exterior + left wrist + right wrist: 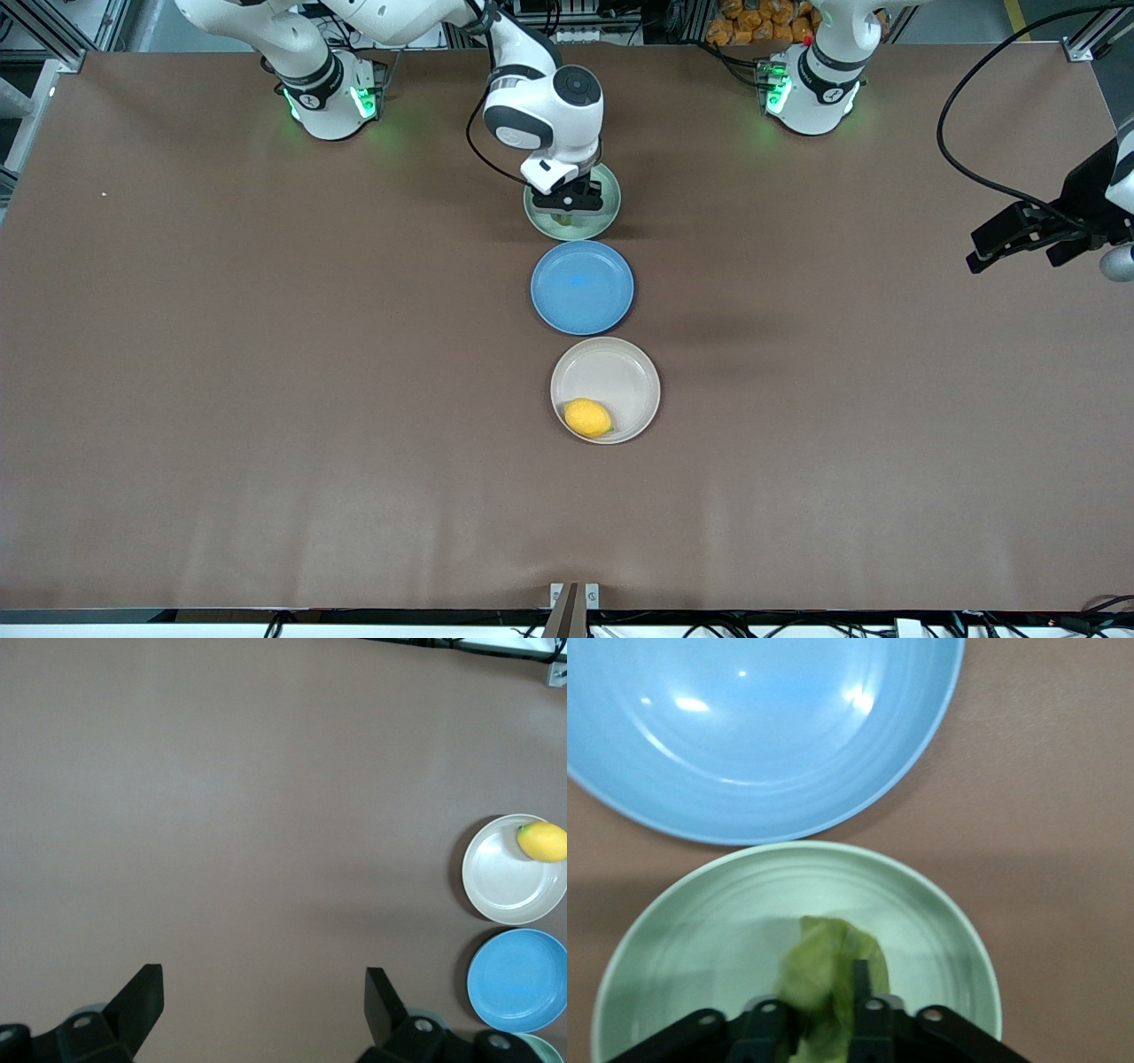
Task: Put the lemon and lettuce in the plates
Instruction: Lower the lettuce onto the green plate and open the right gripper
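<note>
The lemon lies in the cream-white plate, the plate nearest the front camera; both also show in the left wrist view, lemon and plate. My right gripper is low over the pale mint green plate, the plate closest to the robots' bases. In the right wrist view it is opening to let go of the crinkled green lettuce, which lies in the middle of the mint plate. My left gripper waits open and empty over bare table at the left arm's end.
A blue plate sits between the mint and cream plates, in line with them; it also shows in the right wrist view and the left wrist view. Brown table surface spreads toward both ends.
</note>
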Controlling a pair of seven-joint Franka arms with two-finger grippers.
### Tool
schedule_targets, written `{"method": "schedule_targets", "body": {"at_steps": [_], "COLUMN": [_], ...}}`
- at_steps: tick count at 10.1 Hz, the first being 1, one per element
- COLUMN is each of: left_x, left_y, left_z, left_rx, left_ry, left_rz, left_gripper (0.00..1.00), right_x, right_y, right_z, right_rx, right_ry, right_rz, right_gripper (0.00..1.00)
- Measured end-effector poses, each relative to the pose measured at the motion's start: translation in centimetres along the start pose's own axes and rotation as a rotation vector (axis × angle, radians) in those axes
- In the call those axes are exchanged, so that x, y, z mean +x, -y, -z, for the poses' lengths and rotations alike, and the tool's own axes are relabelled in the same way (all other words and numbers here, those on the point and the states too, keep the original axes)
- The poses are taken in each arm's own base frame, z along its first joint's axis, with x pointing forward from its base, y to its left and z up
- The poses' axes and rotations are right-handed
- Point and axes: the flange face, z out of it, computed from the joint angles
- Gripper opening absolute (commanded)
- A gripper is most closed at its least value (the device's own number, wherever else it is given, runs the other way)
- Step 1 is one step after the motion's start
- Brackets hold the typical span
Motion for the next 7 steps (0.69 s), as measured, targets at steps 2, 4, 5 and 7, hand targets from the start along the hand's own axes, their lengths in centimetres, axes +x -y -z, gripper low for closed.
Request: {"method": "schedule_targets", "body": {"at_steps": [2, 4, 5, 7], "left_x": [-0.2, -0.2, -0.2, -0.2], "left_y": [0.0, -0.1, -0.2, -0.5], "left_z": [0.0, -0.2, -0.2, -0.5], "left_rx": [0.002, 0.002, 0.002, 0.002], "left_ry": [0.008, 0.013, 0.013, 0.016], "left_rz": [-0.001, -0.003, -0.005, -0.010], "left_gripper": [1.00, 1.00, 1.00, 1.00], "right_x": [-0.2, 1.1, 2.2, 4.8], "right_y": [0.6, 0.3, -0.2, -1.7], "right_z": [0.8, 1.9, 2.9, 5.5], "right_rx": [0.011, 0.019, 0.017, 0.016], "right_ry": [-0.010, -0.026, -0.040, -0.075], "right_rz": [-0.002, -0.018, -0.027, -0.037], "right_gripper": [1.00, 1.00, 1.00, 1.00]}}
